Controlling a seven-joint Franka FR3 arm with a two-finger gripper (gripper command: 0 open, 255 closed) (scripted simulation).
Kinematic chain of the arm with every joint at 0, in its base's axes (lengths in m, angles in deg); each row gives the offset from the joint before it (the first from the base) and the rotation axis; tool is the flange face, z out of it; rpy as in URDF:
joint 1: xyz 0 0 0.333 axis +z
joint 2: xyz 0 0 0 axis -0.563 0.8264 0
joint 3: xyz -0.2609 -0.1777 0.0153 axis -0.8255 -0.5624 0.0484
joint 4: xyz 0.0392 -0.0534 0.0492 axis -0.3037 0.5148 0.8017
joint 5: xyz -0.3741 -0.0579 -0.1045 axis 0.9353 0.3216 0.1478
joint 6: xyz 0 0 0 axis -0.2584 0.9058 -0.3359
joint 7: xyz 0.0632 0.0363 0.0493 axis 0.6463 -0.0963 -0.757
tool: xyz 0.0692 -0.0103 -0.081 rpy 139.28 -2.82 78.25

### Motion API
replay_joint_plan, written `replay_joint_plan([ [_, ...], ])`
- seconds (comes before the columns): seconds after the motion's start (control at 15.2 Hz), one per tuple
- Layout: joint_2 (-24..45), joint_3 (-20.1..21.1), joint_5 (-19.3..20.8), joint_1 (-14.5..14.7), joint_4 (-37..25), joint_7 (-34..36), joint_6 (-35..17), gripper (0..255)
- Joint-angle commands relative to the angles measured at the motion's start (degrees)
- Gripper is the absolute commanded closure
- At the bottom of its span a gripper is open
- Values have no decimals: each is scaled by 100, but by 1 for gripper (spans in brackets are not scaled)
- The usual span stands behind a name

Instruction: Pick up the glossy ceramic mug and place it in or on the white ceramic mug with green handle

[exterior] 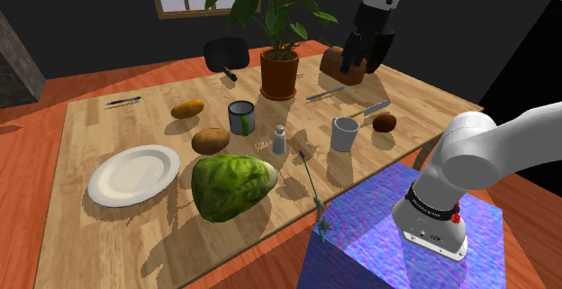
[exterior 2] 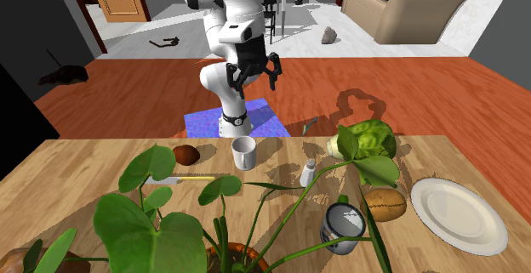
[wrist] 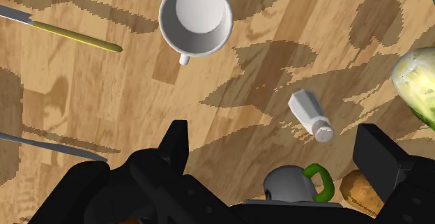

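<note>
While your gripper (wrist: 275, 132) hangs wide open and empty above the table (wrist: 104, 104), centre it over the white mug (wrist: 195, 17) near the shaker (wrist: 311, 115), then descend straight, fingers (wrist: 178, 146) straddling one wall.

Wooden table (exterior: 126, 130): white mug (exterior: 344, 134), green-handled mug (exterior: 240, 117), plate (exterior: 133, 175), cabbage (exterior: 231, 185).
</note>
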Motion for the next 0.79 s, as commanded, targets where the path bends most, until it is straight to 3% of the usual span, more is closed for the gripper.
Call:
replay_joint_plan([
  [0.0, 0, 0, 0, 0, 0, 0, 0, 0],
  [0.73, -80, 207, 406, 30, 2053, -270, -1634, 0],
])
